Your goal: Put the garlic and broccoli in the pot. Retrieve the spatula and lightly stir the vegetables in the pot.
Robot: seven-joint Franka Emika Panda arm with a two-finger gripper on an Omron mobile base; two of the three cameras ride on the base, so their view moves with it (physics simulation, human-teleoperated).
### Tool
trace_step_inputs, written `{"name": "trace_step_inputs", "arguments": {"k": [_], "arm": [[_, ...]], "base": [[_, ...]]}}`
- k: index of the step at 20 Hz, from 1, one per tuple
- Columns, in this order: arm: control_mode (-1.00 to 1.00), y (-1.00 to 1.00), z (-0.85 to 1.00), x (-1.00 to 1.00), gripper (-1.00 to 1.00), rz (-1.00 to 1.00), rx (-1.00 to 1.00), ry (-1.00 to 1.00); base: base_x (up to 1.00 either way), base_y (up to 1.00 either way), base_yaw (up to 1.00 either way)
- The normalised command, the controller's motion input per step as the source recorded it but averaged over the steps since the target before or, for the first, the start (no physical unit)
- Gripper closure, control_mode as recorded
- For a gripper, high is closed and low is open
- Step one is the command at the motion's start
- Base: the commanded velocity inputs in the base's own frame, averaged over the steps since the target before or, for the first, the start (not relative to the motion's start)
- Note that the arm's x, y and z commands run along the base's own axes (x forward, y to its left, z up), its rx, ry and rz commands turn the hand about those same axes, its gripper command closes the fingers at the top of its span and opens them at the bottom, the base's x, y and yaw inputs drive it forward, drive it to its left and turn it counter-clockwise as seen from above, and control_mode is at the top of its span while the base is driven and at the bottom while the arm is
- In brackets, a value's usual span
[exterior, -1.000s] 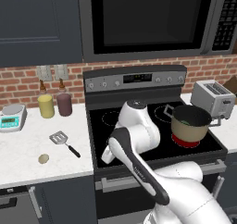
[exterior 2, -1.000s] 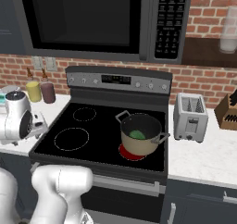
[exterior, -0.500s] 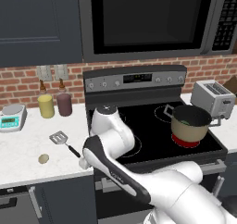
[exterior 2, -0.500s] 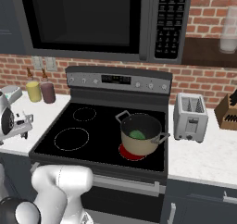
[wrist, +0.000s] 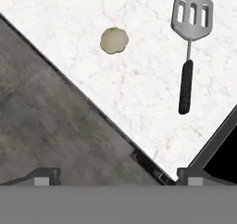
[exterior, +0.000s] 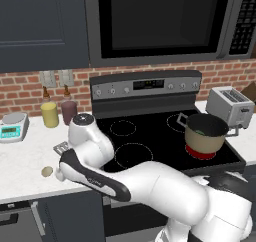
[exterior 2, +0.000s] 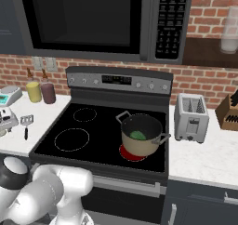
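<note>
One of the two vegetables is done: the broccoli [exterior 2: 137, 135] sits inside the pot [exterior 2: 141, 135] on the stove. The garlic [wrist: 114, 40] is on the white counter [wrist: 139, 79], near the spatula [wrist: 189, 41] but not touching it, so it must go in the pot, and then the stirring is left. The gripper [wrist: 118, 177] hangs above them with its jaws wide apart and nothing in them, probably going for the garlic.
</note>
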Motion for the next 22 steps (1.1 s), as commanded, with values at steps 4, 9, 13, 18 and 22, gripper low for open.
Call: {"name": "trace_step_inputs", "arguments": {"k": [4, 9, 13, 18, 22], "arm": [[-1.0, 0.55, -0.1, 0.42, -1.0, -0.03, 0.0, 0.0], [-1.0, 0.41, -0.21, 0.31, -1.0, -0.04, 0.0, 0.0], [-1.0, 0.25, -0.27, 0.2, -1.0, -0.02, 0.0, 0.0], [-1.0, 0.1, -0.23, 0.24, -1.0, -0.02, 0.0, 0.0], [-1.0, 0.11, -0.25, 0.21, -1.0, -0.01, 0.0, 0.0]], "base": [[0.0, 0.0, 0.0], [0.0, 0.0, 0.0], [0.0, 0.0, 0.0], [0.0, 0.0, 0.0], [0.0, 0.0, 0.0]]}}
